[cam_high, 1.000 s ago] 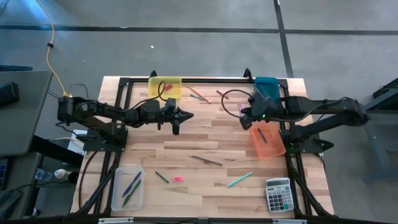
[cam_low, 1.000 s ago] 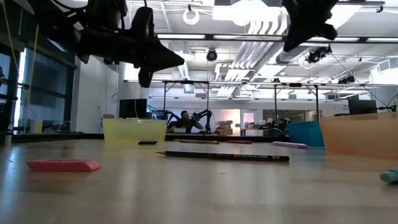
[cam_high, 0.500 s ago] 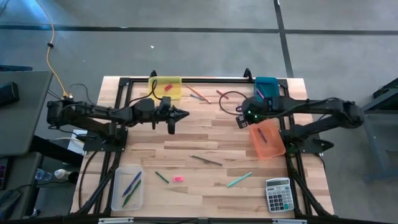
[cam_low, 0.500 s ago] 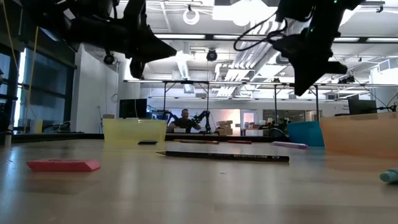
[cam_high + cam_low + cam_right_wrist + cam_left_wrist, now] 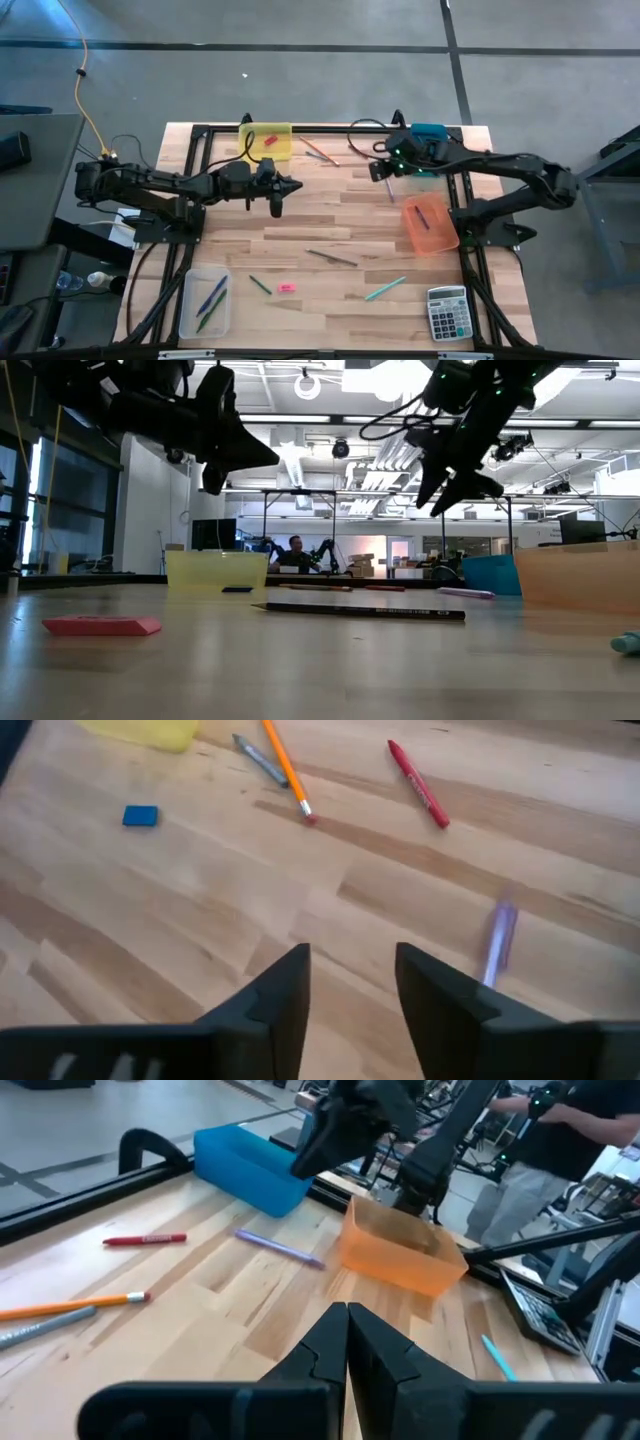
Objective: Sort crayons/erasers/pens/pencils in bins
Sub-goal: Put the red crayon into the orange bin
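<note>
My right gripper (image 5: 377,171) hangs open above the table's far middle, touching nothing; its fingers (image 5: 285,982) stand apart over bare wood. Below it lie a purple stick (image 5: 498,942), a red crayon (image 5: 418,783), an orange pencil (image 5: 285,768) and a blue eraser (image 5: 140,816). My left gripper (image 5: 297,185) hovers shut and empty right of the yellow bin (image 5: 266,141). The teal bin (image 5: 428,134), orange bin (image 5: 430,225) and clear bin (image 5: 205,300) stand at the table's sides. A pink eraser (image 5: 286,288) lies near the front.
A grey calculator (image 5: 447,312) sits at the near right corner. A dark pencil (image 5: 332,258), a green stick (image 5: 260,284) and a teal pen (image 5: 385,289) lie loose on the near half. Black frame rails run along the table's edges. A person sits in the room behind.
My right gripper has moved from beside the orange bin toward the table's far edge and a little left, has come down somewhat, and has opened. My left gripper has drawn back slightly toward the table's left edge, still shut.
</note>
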